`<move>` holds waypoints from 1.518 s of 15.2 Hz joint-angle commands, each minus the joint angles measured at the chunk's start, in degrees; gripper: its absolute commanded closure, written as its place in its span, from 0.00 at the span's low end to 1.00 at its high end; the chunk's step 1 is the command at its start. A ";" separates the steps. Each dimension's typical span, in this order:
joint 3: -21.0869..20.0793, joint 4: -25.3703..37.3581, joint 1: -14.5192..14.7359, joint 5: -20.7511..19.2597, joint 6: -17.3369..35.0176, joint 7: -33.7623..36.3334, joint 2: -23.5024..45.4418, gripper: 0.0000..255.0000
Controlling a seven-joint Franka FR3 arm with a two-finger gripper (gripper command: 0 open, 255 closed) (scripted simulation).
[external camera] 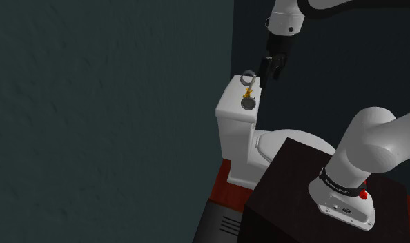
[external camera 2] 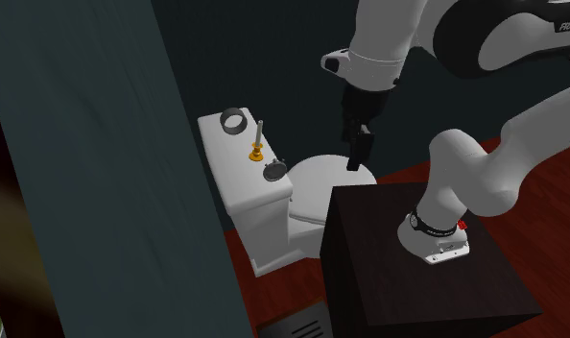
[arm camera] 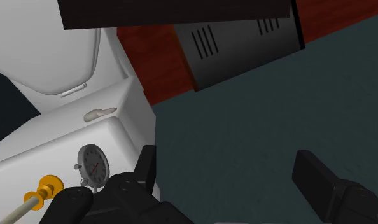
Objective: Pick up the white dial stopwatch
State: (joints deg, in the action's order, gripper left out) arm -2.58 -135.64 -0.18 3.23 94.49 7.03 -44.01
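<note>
Shoulder cam is sitting beside & behind the stand [external camera: 293, 179], looking down toward the toilet tank [external camera: 235, 124] at mid range. 2nd ext. cam is looking along the wall [external camera 2: 101, 163], facing the arm [external camera 2: 485, 163]. Wrist cam is hanging close above, pointing down. All three are sharing the tank top w/ stopwatch [arm camera: 93, 163].

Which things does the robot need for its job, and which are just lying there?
For the job: stopwatch, open claw.
Just lying about: grey ring, candle in a gold candlestick, both beside the stopwatch on the toilet tank.
</note>
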 commanded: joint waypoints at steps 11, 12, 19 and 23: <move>10.79 -7.72 -0.94 -6.45 17.20 -18.78 7.22 0.00; 11.92 -7.94 -0.95 -6.90 19.02 -20.65 8.57 0.00; 19.74 -6.48 -0.16 -7.56 31.41 -34.41 20.67 0.00; 24.04 -3.37 1.21 -5.02 37.57 -43.37 29.25 0.00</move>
State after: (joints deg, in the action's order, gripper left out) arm 20.49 -139.67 0.64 -2.50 130.36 -33.96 -16.88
